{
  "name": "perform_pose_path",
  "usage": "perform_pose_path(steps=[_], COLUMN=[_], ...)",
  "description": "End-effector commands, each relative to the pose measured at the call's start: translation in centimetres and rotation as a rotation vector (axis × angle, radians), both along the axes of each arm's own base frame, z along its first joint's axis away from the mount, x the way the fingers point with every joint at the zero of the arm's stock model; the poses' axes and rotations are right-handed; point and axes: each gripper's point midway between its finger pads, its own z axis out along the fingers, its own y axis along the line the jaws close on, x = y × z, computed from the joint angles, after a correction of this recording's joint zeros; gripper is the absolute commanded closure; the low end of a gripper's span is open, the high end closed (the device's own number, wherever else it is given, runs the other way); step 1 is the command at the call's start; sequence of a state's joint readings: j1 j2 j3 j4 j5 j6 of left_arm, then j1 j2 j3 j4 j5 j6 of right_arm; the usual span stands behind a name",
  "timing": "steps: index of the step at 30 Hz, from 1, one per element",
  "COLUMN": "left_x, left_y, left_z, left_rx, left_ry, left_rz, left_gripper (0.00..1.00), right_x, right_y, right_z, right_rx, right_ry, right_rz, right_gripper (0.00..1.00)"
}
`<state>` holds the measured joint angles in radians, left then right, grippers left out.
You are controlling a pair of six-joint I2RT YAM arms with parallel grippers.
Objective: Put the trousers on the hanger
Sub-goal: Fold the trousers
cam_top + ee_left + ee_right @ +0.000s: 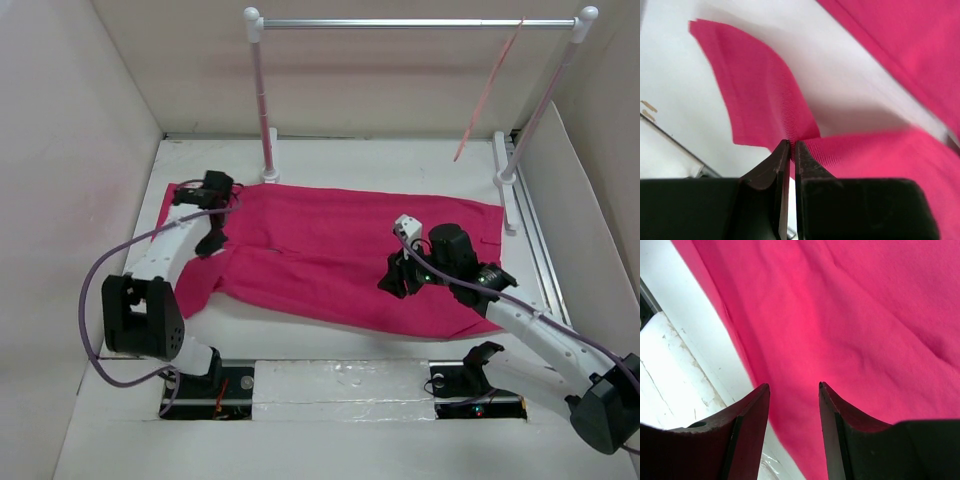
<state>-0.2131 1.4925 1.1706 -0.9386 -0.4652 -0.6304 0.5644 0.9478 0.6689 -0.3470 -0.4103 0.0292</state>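
Note:
The magenta trousers lie spread flat across the middle of the table. My left gripper is at their left end, shut on a pinched fold of the cloth, which is lifted a little off the table. My right gripper hovers open over the right part of the trousers, near their front edge, with nothing between its fingers. The pale pink hanger hangs edge-on from the right part of the silver rail at the back.
The rail stands on two white posts, left and right, with bases on the table. White walls close in the left, back and right sides. A worn white strip runs along the table's front edge.

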Motion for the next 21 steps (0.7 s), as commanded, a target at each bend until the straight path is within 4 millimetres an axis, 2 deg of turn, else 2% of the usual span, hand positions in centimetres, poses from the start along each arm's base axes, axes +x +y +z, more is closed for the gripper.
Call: perform_pose_path(steps=[1, 3, 4, 5, 6, 7, 8, 9, 10, 11, 13, 14, 15, 16, 17, 18, 19, 20, 21], left_x=[0.6, 1.7, 2.7, 3.2, 3.7, 4.2, 5.4, 5.9, 6.9, 7.4, 8.2, 8.5, 8.4, 8.2, 7.9, 6.6, 6.4, 5.7, 4.4], left_y=[4.2, 5.5, 6.8, 7.3, 7.6, 7.9, 8.1, 8.0, 7.7, 6.8, 5.3, 3.1, 1.4, -0.6, -3.1, -8.9, -8.9, -11.5, -14.8], left_z=[2.3, 2.2, 2.2, 2.1, 2.5, 1.8, 3.3, 3.7, 4.9, 5.5, 7.3, 7.5, 7.5, 7.4, 7.2, 6.6, 5.9, 5.4, 4.8], left_rx=[0.006, -0.011, -0.007, 0.003, 0.02, 0.035, 0.041, 0.036, 0.031, 0.02, -0.008, -0.04, -0.064, -0.098, -0.152, -0.229, -0.229, -0.298, -0.331], left_ry=[-0.087, -0.121, -0.136, -0.127, -0.128, -0.093, -0.125, -0.138, -0.175, -0.193, -0.25, -0.261, -0.269, -0.291, -0.295, -0.291, -0.288, -0.285, -0.271], left_rz=[0.099, 0.135, 0.17, 0.176, 0.181, 0.189, 0.193, 0.188, 0.173, 0.151, 0.097, 0.041, -0.001, -0.058, -0.118, -0.263, -0.264, -0.31, -0.399], left_gripper=[1.0, 1.0, 0.95, 0.88, 0.76, 0.72, 0.69, 0.56, 0.5, 0.46, 0.44, 0.45, 0.47, 0.51, 0.58, 0.64, 0.65, 0.78, 0.83], right_x=[-0.2, 0.0, -0.1, 0.2, 0.2, 0.2, 0.2, 0.4, 0.5, 0.7, 1.0, 1.2, 1.7, 1.5, 1.5, 1.6, 1.8, 1.9, 2.1], right_y=[-0.6, -0.8, -0.9, -1.2, -1.3, -1.7, -2.0, -2.5, -3.2, -3.8, -5.7, -6.5, -7.8, -8.9, -9.4, -10.6, -11.2, -11.7, -12.3], right_z=[-0.4, -0.5, -0.5, -0.6, -0.6, -1.0, -1.2, -1.1, -1.5, -1.6, -1.4, -1.4, -1.2, -0.9, -0.8, -0.6, -0.7, -0.4, -0.5], right_rx=[-0.002, -0.005, -0.009, -0.025, -0.03, -0.053, -0.068, -0.076, -0.105, -0.116, -0.133, -0.143, -0.151, -0.148, -0.136, -0.122, -0.124, -0.108, -0.106], right_ry=[0.008, 0.01, 0.019, -0.002, -0.003, 0.006, 0.007, 0.001, 0.002, 0.006, -0.006, -0.01, -0.021, -0.019, -0.01, 0.005, 0.012, 0.016, 0.026], right_rz=[0.003, -0.009, -0.008, -0.003, -0.005, -0.02, -0.027, -0.048, -0.077, -0.112, -0.197, -0.241, -0.296, -0.363, -0.403, -0.478, -0.503, -0.538, -0.57], right_gripper=[0.5, 0.48, 0.46, 0.44, 0.42, 0.41, 0.41, 0.4, 0.4, 0.4, 0.42, 0.49, 0.76, 0.95, 1.0, 1.0, 1.0, 1.0, 0.99])
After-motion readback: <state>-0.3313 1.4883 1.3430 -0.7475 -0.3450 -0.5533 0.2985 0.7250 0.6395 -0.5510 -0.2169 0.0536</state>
